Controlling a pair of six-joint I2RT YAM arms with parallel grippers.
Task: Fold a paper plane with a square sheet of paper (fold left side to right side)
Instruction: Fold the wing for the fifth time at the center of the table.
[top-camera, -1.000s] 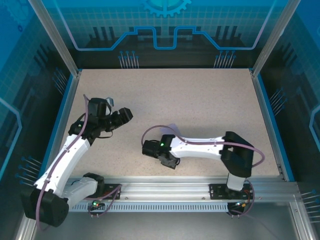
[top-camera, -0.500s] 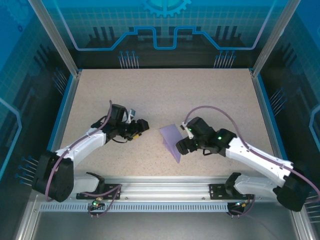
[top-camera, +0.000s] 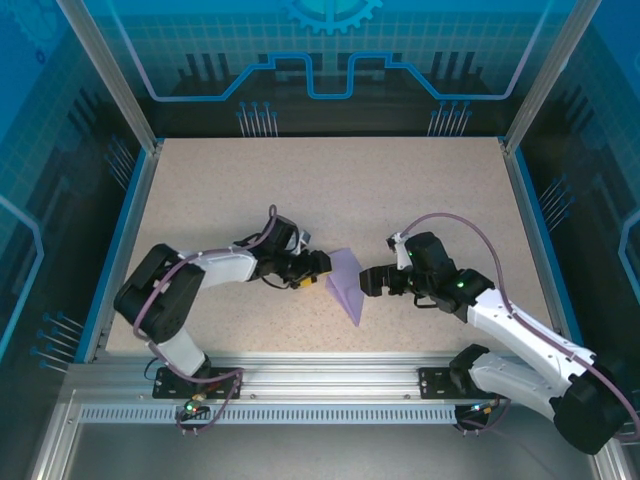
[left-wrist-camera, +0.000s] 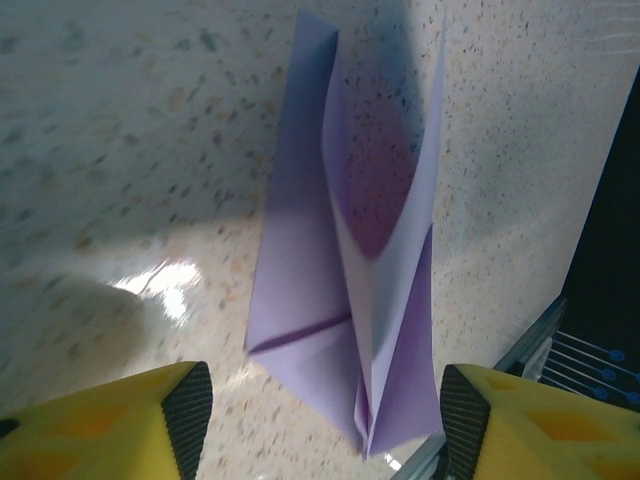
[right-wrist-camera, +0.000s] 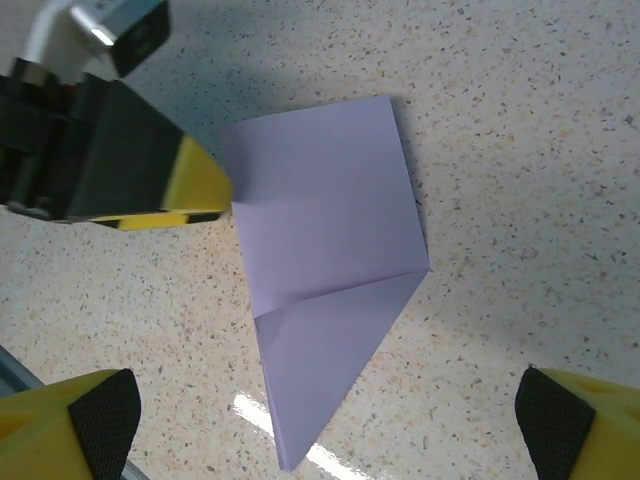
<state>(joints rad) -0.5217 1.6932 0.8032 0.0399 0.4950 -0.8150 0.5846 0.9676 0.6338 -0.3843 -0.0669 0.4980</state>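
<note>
Your plane (top-camera: 345, 285) lying mid-frame, left claw (top-camera: 320, 268) and right claw (top-camera: 368, 282) flanking it, both gaping, holding nothing.

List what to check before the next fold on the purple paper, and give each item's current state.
1. The paper lies between the two hands: ok.
2. The right hand is open: ok, its fingers stand wide apart.
3. The left hand is open: ok, its fingers stand apart on either side of the paper's near end.
4. Both hands are clear of the paper: cannot tell. The left hand's yellow fingertip sits right at the paper's edge.
5. The folds already made are pressed flat: not ok, the layers gape open in the left wrist view.
</note>
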